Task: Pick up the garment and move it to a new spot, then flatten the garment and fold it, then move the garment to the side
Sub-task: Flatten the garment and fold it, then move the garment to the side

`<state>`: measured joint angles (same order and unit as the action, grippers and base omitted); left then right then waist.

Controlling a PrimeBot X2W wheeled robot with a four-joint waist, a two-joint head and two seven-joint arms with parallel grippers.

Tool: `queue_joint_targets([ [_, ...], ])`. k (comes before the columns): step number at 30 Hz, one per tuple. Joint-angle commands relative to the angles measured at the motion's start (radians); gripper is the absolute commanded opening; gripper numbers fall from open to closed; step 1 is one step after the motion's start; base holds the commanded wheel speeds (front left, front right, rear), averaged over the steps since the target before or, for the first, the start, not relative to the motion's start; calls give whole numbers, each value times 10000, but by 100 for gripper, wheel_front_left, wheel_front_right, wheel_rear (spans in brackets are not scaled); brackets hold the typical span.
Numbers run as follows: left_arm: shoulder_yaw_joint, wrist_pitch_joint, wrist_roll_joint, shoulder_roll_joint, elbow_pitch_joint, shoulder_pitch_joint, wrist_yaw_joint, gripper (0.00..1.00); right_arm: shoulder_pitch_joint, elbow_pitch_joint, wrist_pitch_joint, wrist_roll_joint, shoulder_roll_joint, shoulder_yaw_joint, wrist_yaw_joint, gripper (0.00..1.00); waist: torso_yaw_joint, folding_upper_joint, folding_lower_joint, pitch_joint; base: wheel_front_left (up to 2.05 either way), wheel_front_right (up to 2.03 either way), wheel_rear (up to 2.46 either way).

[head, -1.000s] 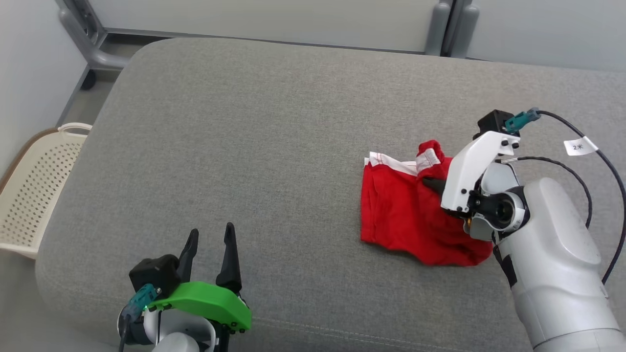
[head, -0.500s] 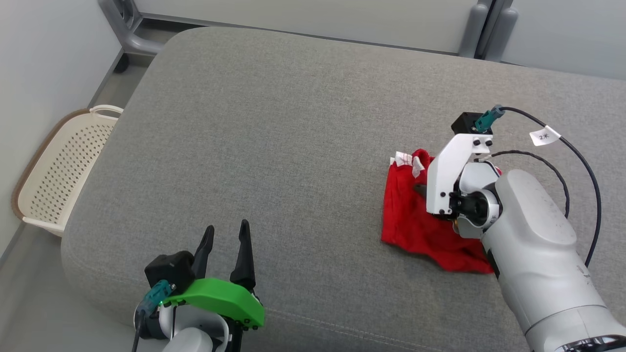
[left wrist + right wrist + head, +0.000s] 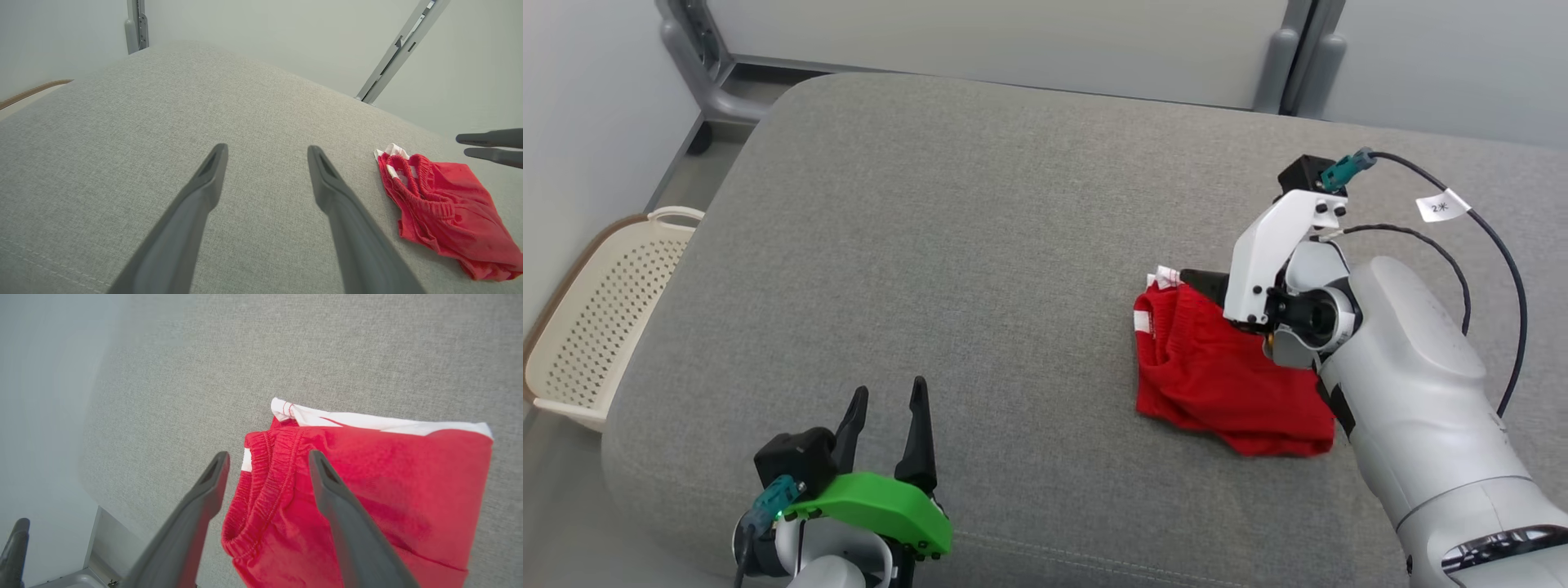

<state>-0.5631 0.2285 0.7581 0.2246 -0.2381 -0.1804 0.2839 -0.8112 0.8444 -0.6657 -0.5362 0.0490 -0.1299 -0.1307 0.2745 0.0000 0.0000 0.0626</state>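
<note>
A small white tag (image 3: 1443, 206) in the upper right of the head view carries the one readable marking: black print, a "2" followed by a small mark that looks like the character "米" or an asterisk; the print is too small to settle which. The tag is folded like a flag around the black cable (image 3: 1499, 242), which arcs from a teal connector (image 3: 1347, 169) on the camera mount behind the right claw (image 3: 1188, 279) and down past the pale forearm (image 3: 1413, 351), at the right edge of the frame.
</note>
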Motion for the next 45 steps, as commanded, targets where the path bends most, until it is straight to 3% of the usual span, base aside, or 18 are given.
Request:
queue_joint_targets([
  [1,21,-15,54,92,25,113,65,100,-106,11,76,-101,30,8,1,100,-271,0,0,-199,0,0,0],
  [7,3,-134,10,341,362,400,242,100,-24,-161,86,110,45,500,1,100,-869,0,0,-402,0,0,0],
  [13,-114,-303,-74,410,710,529,371,100,906,-833,-177,370,537,975,1,100,-1274,0,0,-302,0,0,0],
  [19,-190,-376,-169,439,969,324,440,100,2009,-1993,-221,76,1055,834,1,100,-1450,0,0,147,0,0,0],
  [28,-269,-496,-344,557,1094,-104,490,100,2455,-2298,281,-374,1197,996,1,100,-1125,0,0,807,0,0,0],
  [44,-267,-541,-468,721,1183,-399,581,100,1926,-1051,1217,-1162,1377,846,1,100,-434,0,0,1205,0,0,0],
  [45,-273,-546,-468,724,1192,-415,593,100,1904,-958,1241,-1190,1355,787,1,81,-420,0,0,1202,0,0,0],
])
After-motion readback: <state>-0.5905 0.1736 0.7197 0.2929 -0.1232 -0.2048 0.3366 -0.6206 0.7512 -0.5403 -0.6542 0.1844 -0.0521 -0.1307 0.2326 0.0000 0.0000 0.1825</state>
